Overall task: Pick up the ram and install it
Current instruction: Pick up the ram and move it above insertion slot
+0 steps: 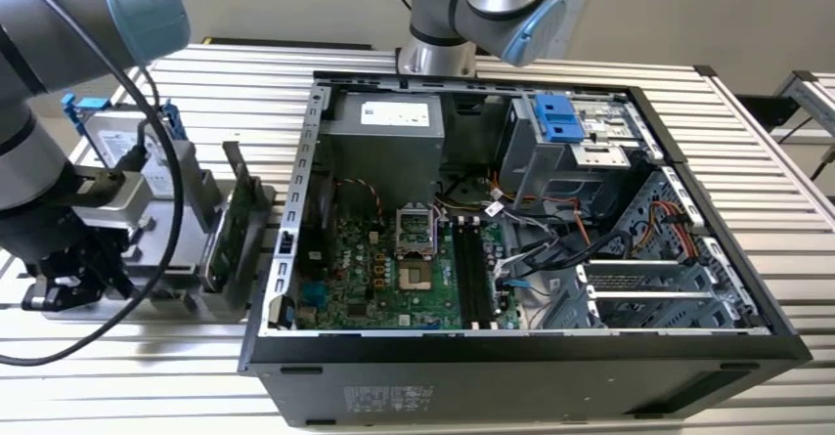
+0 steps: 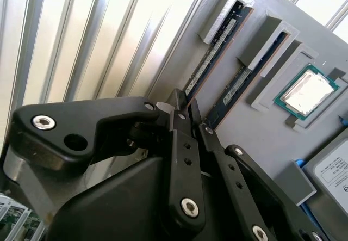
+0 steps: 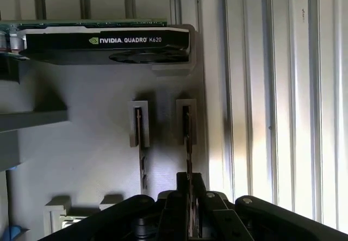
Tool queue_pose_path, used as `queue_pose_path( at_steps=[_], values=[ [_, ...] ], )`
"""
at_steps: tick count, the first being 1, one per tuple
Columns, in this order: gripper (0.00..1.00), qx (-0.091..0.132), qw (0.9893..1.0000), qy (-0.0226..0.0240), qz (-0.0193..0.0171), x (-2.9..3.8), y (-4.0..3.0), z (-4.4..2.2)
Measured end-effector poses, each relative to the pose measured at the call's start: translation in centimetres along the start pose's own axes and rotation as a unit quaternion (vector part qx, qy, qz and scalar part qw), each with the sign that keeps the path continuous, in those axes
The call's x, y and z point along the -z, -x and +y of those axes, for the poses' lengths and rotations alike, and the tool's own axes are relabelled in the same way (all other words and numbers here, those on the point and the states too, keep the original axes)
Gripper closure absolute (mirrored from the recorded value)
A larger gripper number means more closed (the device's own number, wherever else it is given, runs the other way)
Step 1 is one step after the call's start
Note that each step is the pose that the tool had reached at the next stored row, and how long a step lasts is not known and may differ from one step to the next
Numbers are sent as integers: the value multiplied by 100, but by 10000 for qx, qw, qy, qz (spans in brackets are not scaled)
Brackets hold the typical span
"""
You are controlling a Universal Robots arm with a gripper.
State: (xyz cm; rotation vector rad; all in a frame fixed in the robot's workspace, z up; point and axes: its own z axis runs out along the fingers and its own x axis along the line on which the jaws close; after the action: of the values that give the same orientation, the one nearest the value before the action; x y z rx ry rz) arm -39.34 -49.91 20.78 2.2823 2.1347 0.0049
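While the slatted desk (image 1: 769, 161) carries an open computer case (image 1: 522, 362), the arm (image 1: 33, 152) hangs over a gray holder (image 3: 98, 143) beside it, at the exterior view's left. On that holder a green expansion card (image 3: 103, 42) stands near two memory sticks in slots. The ram (image 3: 188, 137), the stick nearer the holder's edge, stands on edge with the fingers (image 3: 199, 186) clamped about its middle.

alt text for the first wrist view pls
A black pincer sits over the middle of the ram, which stands on edge in a slot of a grey holder. A second memory stick stands in the neighbouring slot, and a graphics card stands farther along the holder, on a ribbed metal table.
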Motion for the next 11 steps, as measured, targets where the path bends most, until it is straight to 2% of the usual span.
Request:
queue_pose_path(
  at_steps=[11],
  values=[
    [100,0,10000,0,0,26,0,1]
  ],
)
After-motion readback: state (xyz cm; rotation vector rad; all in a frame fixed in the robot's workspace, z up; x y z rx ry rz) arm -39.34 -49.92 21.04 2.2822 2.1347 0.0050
